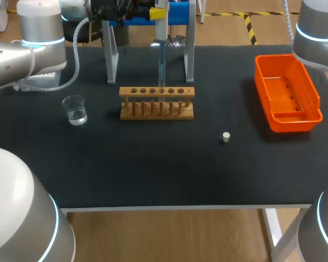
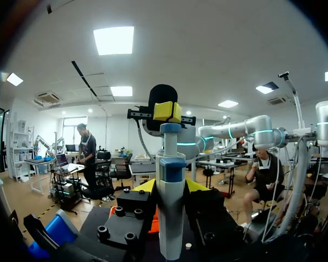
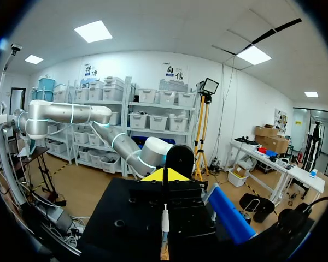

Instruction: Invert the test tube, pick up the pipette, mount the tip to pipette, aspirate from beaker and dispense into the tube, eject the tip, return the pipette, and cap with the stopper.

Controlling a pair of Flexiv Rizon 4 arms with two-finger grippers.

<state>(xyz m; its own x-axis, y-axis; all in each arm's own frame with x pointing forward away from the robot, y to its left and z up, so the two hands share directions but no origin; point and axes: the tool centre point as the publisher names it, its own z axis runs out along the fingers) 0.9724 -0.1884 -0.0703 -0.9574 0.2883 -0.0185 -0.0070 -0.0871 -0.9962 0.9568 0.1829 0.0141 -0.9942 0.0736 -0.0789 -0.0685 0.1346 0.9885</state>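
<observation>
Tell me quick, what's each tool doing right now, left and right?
Left tool: closed on the pipette.
Right tool: closed, holding nothing.

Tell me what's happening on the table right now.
The left gripper is shut on the pipette, holding it upright above the wooden rack with its tip down at the test tube there. The beaker stands left of the rack. The stopper lies loose on the table, so the tube is not yet capped.
</observation>
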